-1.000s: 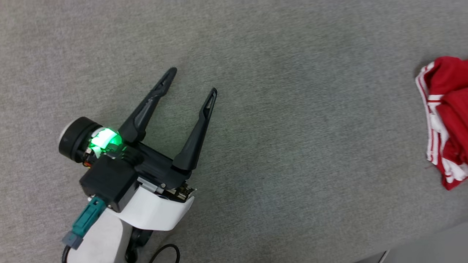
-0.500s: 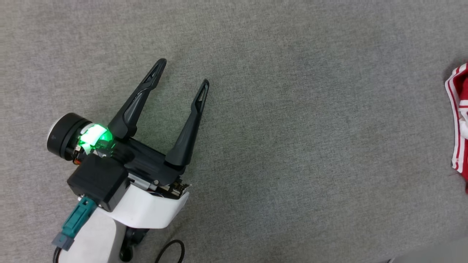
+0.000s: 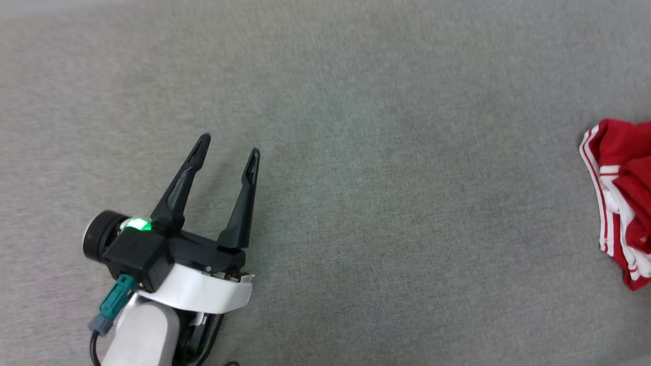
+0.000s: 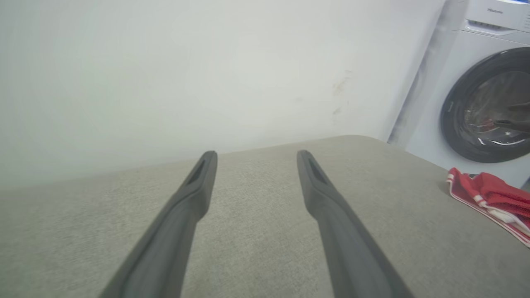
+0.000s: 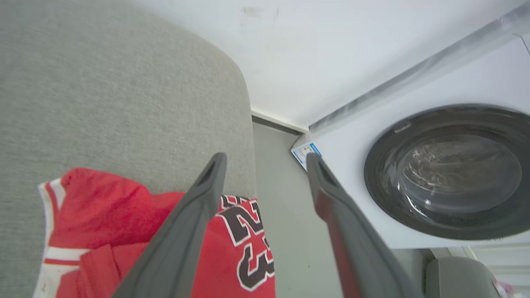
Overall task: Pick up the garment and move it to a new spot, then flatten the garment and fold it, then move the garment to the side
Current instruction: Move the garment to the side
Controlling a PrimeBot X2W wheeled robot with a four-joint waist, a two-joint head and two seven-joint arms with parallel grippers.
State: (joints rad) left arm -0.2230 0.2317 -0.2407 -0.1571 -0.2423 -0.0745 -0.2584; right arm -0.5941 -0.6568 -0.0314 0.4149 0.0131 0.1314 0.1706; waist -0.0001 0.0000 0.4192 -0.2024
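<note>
1. Head view, closest to you: your left gripper (image 3: 229,144) hangs low over the grey cushion (image 3: 386,193). Its fingers are spread wide, with nothing between them and only bare fabric beneath.
2. Further to your right, the garment (image 3: 625,173) lies at the cushion's right edge, well apart from the left gripper. It is a rumpled red heap with striped trim (image 3: 592,168) curling along the side that faces the left gripper. It is neither spread flat nor squared into a tidy fold.
3. Right wrist view: your right gripper (image 5: 266,156) stands just above that heap, jaws wide apart and holding nothing. The black-and-white number (image 5: 248,236) shows face up beside one finger, close to the cushion's rim.
4. Past the rim come a strip of floor (image 5: 281,215), then the washing machine (image 5: 447,169) with its round dark door, then the pale wall (image 4: 165,62).
5. The step in hand is not settled by what you can see. The heap would fit a jersey set down at a new spot and waiting to be spread. It would equally fit a loose bundle parked at the side.
6. Any further handling would fall to the right gripper, since it is the one within reach. Expect soft jersey cloth to sag and trail from a pinch. Mind the part nearest the rim, which could slide off the cushion.
</note>
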